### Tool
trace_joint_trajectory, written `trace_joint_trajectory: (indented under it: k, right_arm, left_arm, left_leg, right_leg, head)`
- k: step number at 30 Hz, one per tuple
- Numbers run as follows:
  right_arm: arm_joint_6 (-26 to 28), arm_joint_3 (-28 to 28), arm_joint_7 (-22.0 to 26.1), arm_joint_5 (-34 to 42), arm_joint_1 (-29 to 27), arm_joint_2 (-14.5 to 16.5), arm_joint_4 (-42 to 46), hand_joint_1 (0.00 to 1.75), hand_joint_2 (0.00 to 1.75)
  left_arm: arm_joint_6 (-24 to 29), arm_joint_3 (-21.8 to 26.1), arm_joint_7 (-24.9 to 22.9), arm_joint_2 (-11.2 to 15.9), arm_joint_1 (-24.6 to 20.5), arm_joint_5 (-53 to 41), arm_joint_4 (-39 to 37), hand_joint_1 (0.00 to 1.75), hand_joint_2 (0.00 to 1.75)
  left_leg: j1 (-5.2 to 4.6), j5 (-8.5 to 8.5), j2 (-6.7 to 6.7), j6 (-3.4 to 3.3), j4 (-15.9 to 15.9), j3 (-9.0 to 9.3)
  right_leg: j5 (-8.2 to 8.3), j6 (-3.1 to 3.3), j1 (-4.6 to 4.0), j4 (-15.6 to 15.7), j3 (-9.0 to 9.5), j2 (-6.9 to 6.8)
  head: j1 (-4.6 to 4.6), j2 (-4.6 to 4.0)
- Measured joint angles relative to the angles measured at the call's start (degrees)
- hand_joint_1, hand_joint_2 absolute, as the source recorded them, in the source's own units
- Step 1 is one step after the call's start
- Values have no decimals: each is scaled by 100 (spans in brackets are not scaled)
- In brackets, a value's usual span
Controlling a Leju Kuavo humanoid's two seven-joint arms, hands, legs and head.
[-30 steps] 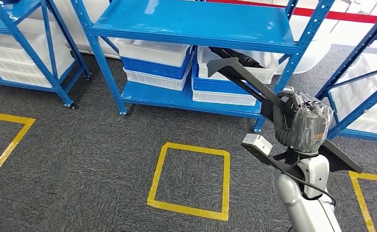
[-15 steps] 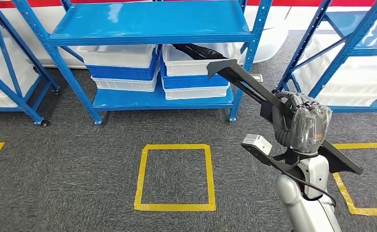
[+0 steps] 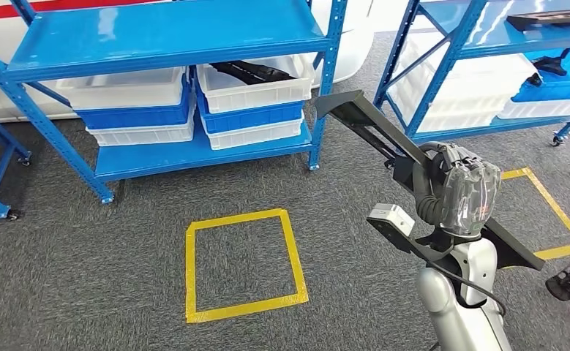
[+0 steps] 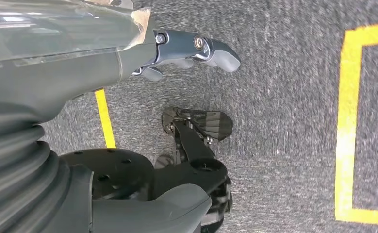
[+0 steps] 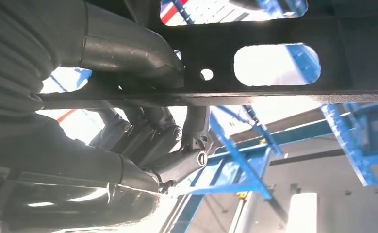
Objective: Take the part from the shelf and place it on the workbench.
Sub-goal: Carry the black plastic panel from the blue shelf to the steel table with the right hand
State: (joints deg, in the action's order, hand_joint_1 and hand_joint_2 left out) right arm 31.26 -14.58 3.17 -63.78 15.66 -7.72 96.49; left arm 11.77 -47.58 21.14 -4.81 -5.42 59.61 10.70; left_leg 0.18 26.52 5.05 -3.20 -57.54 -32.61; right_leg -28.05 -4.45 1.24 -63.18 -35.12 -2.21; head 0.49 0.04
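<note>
My right hand (image 3: 461, 186) grips a long black metal part (image 3: 362, 117) around its middle, at chest height. The part slants from upper left, near the shelf post, down past the hand to the lower right. In the right wrist view the fingers (image 5: 177, 133) wrap the underside of the part (image 5: 342, 63), a flat black bar with slotted holes. My left hand (image 4: 191, 48) hangs over the grey carpet and holds nothing, its fingers loosely apart.
A blue shelf rack (image 3: 165, 36) stands ahead with white and blue bins (image 3: 249, 95), one holding another black part (image 3: 256, 71). A second blue rack (image 3: 486, 44) is at the right. Yellow tape squares (image 3: 241, 263) mark the carpet.
The whole picture has shifted left as the camera turned right, so more of the second rack has come into view. My right hand and the part keep the same place in the picture.
</note>
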Motion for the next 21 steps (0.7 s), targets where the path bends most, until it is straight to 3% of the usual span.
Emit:
trace_joint_trajectory:
  k: [2,3,5,7,9,11,12,13,14,16,18,20,21]
  right_arm:
    - [0,2,1,2,18,7,1,175,175]
    - [0,5,1,3,22,9,2,175,175]
    - [0,12,0,6,10,12,3,175,175]
    - [0,14,0,7,4,16,13,175,175]
    - [-1,13,1,7,5,27,22,175,175]
    - [-2,12,2,6,-10,39,21,175,175]
    - [-2,12,2,6,-19,43,20,175,175]
    - [-2,12,2,6,-26,43,20,175,175]
    - [-2,12,2,7,-28,44,21,175,175]
    - [-2,12,2,7,-20,46,22,175,175]
    - [-2,12,4,7,-10,48,28,175,175]
    - [-2,14,12,8,-17,45,38,175,175]
    - [-1,17,21,9,-26,42,45,175,175]
  left_arm:
    - [-2,-1,0,0,-11,-1,1,0,175]
    - [-3,-2,0,2,-14,-1,1,0,175]
    - [-3,-3,0,5,-23,-1,1,0,175]
    - [-3,-2,1,9,-33,-1,1,0,175]
    - [-3,-2,1,11,-21,-1,0,0,175]
    - [-3,-3,0,11,-1,-1,-1,0,175]
    - [-3,-3,0,11,5,-1,-1,0,175]
    - [-3,-3,0,14,6,-1,0,0,175]
    - [-3,-2,0,17,6,-1,-1,0,175]
    - [-3,-1,-4,25,4,2,0,0,175]
    - [-8,1,-22,28,4,13,0,0,175]
    - [-9,2,-63,21,-2,32,1,0,175]
    - [-3,3,-83,17,-12,39,0,0,175]
  left_leg:
    - [-42,18,126,51,-38,-10]
    - [-62,23,190,75,-51,-14]
    - [-54,39,247,130,-72,-16]
    - [-14,230,-38,199,-295,-106]
    - [13,626,-410,248,-928,-367]
    - [28,898,-511,269,-1600,-651]
    - [41,883,-521,275,-1704,-687]
    - [58,750,-530,279,-1559,-604]
    - [84,541,-570,283,-1207,-418]
    - [139,257,-795,299,-470,-49]
    - [139,209,-930,291,-178,72]
    - [103,169,-815,220,-142,61]
    - [95,138,-747,166,-115,60]
  right_leg:
    - [121,81,-48,503,281,-212]
    - [136,145,-71,561,297,-226]
    - [183,245,-39,566,263,-79]
    - [231,343,25,580,243,50]
    - [267,420,46,582,214,166]
    - [291,446,42,578,183,311]
    - [301,447,45,574,173,396]
    - [309,442,51,565,169,480]
    - [315,437,60,552,168,561]
    - [324,398,51,513,139,709]
    - [356,310,25,499,67,832]
    - [408,206,25,525,-5,948]
    - [398,179,26,494,-52,898]
  head:
    - [3,0]
    - [4,0]
    - [-2,0]
    - [-10,0]
    - [-22,0]
    - [-25,1]
    - [-25,1]
    - [-25,1]
    - [-26,1]
    - [-23,0]
    - [-21,0]
    - [-26,0]
    - [-24,0]
